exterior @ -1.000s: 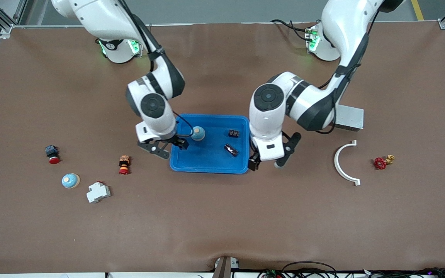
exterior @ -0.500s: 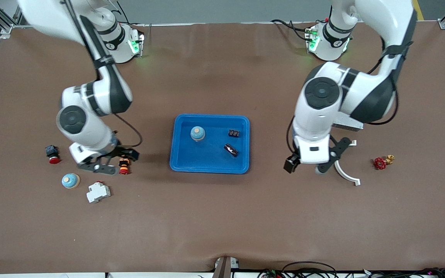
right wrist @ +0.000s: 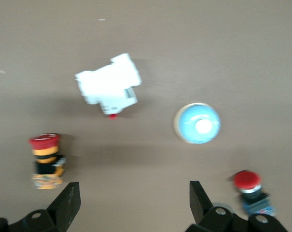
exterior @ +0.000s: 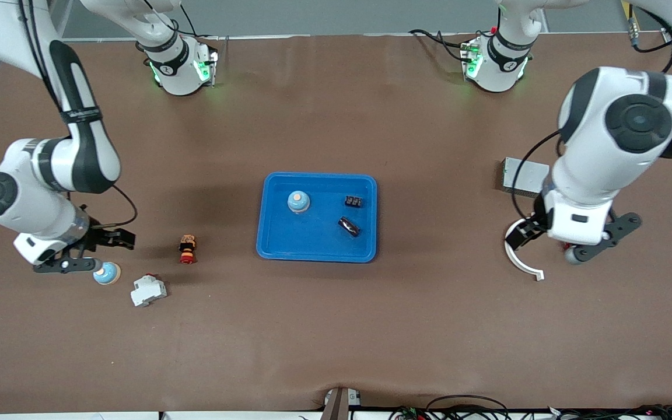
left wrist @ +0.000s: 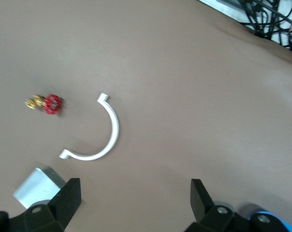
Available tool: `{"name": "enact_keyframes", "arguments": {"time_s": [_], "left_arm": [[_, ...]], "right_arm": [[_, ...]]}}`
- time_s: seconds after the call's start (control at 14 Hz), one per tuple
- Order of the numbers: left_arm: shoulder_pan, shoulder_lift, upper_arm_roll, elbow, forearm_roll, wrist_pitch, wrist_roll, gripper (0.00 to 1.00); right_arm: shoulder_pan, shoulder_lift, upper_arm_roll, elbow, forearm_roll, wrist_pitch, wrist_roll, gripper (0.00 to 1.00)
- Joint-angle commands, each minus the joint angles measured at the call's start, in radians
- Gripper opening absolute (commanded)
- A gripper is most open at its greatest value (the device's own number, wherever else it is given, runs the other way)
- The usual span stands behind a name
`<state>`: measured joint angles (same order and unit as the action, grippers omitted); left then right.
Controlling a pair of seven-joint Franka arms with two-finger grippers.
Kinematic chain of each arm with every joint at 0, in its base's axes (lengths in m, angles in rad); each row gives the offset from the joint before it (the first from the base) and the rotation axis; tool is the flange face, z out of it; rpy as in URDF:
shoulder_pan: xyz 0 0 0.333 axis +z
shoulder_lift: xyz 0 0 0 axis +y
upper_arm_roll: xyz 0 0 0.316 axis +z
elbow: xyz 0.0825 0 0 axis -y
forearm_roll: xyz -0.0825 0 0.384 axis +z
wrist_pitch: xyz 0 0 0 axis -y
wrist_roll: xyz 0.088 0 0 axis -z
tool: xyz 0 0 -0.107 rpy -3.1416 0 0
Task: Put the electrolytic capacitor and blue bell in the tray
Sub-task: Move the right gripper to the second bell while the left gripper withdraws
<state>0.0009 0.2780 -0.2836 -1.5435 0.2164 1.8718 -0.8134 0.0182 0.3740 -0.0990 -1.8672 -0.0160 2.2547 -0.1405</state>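
The blue tray (exterior: 318, 248) lies mid-table. In it sit a blue bell (exterior: 298, 202), the dark electrolytic capacitor (exterior: 348, 226) and a tiny black block (exterior: 353, 202). A second blue bell (exterior: 107, 273) lies on the table toward the right arm's end; it also shows in the right wrist view (right wrist: 197, 123). My right gripper (exterior: 92, 252) hangs open and empty just beside that bell; in its wrist view (right wrist: 134, 195) bare table lies between its fingers. My left gripper (exterior: 572, 246) hangs open and empty over the table by the white arc, with bare table between its fingers (left wrist: 135, 198).
Toward the right arm's end lie a white breaker (exterior: 148, 290), an orange-red button (exterior: 187, 249) and a red button (right wrist: 249, 186). Toward the left arm's end lie a white arc (exterior: 517, 256), a red valve wheel (left wrist: 51, 103) and a grey metal box (exterior: 524, 175).
Both arms swung outward from the tray. The right gripper went to the table bell at its end, the left gripper to the white arc. The tray's contents stayed put.
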Motion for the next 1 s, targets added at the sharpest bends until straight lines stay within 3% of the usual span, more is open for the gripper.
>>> {"name": "enact_keyframes", "arguments": {"time_s": [0.0,0.5,0.71,0.93], "left_arm": [[0.048,-0.049,-0.012,-0.027,-0.019,-0.040,0.110,1.00],[0.203,-0.095,-0.012,0.017,-0.028,-0.154,0.446,1.00],[0.278,-0.106,-0.012,0.042,-0.112,-0.200,0.551,1.00],[0.298,-0.105,-0.008,0.114,-0.115,-0.286,0.644,1.00]], "right_arm": [[-0.067,0.081,0.024,0.091,0.008,-0.009,-0.097,1.00],[-0.129,0.264,0.025,0.236,0.082,-0.009,-0.234,1.00],[-0.132,0.287,0.024,0.253,0.097,-0.006,-0.266,1.00],[-0.133,0.315,0.024,0.267,0.093,0.000,-0.269,1.00]]}}
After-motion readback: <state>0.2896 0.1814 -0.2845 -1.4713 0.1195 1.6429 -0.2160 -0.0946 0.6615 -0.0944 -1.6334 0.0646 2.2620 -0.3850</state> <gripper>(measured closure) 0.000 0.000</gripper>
